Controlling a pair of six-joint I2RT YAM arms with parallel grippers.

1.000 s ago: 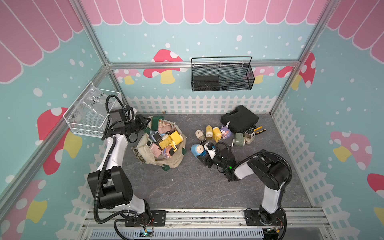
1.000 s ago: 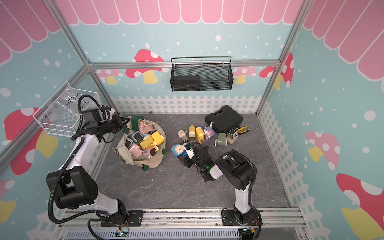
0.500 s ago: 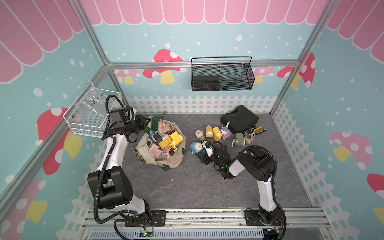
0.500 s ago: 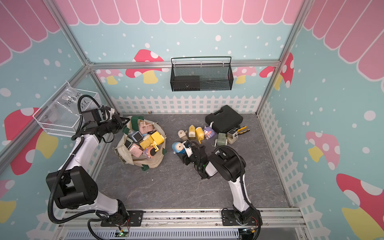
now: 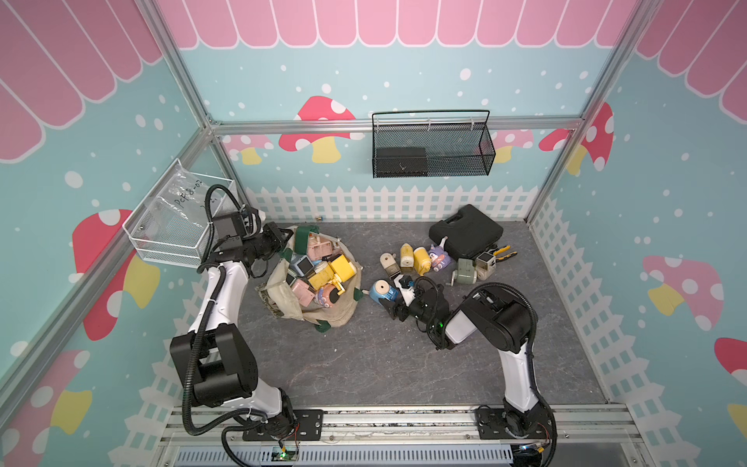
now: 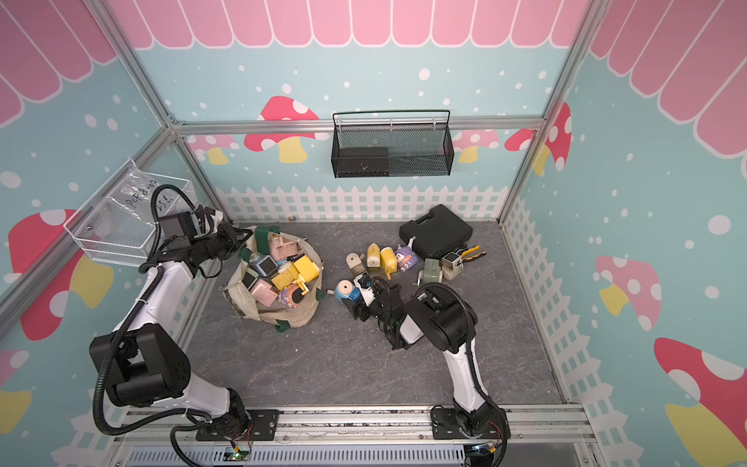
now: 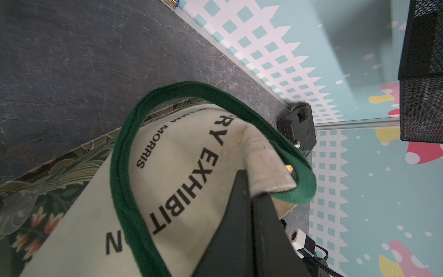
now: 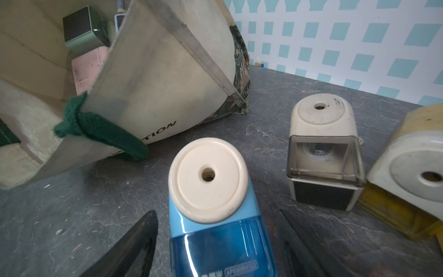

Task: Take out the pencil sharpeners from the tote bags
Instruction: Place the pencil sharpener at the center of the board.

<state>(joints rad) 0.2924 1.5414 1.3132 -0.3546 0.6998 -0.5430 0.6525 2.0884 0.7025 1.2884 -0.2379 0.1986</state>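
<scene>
In a top view, your left tool (image 5: 284,237) clamps the rim of the tote bag (image 5: 281,295), with pencil sharpeners (image 5: 341,269) heaped inside and more lying on the counter (image 5: 364,364). In the left wrist view, the jaws pinch cream canvas beside the green strap (image 7: 124,167). In the right wrist view, your right tool (image 8: 217,213) stands released, straddling the blue sharpener (image 8: 208,182) without touching it.

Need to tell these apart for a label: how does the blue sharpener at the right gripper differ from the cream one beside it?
Colour: the blue sharpener has a blue body and round cream face; the cream sharpener has a smoky clear drawer and black panel.
Place: the blue sharpener lies inside the open right gripper; the cream sharpener sits outside it.
Shared: both rest on the table outside the tote bag, pencil holes showing.
</scene>
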